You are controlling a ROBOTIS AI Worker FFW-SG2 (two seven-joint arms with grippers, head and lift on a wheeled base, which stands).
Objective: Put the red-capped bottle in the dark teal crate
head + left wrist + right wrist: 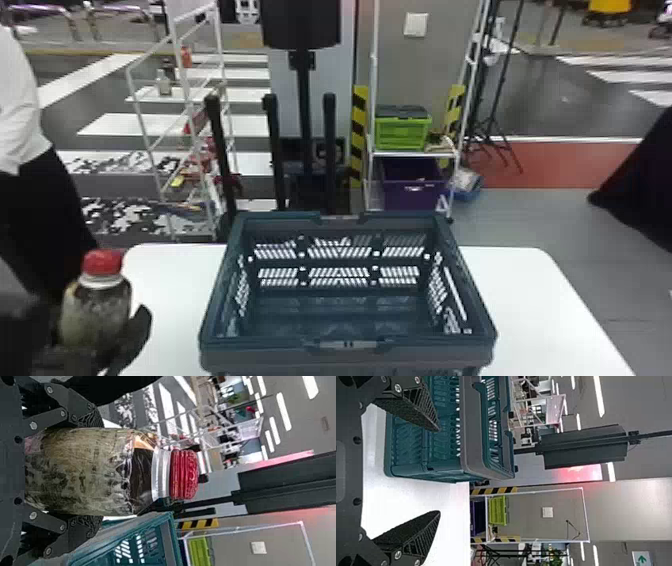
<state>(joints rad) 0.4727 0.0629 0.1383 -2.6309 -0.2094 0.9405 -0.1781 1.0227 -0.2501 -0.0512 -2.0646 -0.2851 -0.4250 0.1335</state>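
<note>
The red-capped bottle [95,310] is held roughly upright between the fingers of the left gripper [99,471], cap up, to the left of the dark teal crate [250,357] and apart from it. The crate is set on the white table [530,300], and beside it the right gripper [439,471] is held with its fingers wide apart, nothing between them. For the carry, the bottle's base is best raised above the crate's left rim before any sideways travel, as a low pass could be caught on that wall. The round body should be gripped firmly without squeezing, lowered over the middle, and released only once the base is supported by the crate floor, so that tipping is avoided. Counted are one red-capped bottle, one dark teal crate, one white table and two grippers.
</note>
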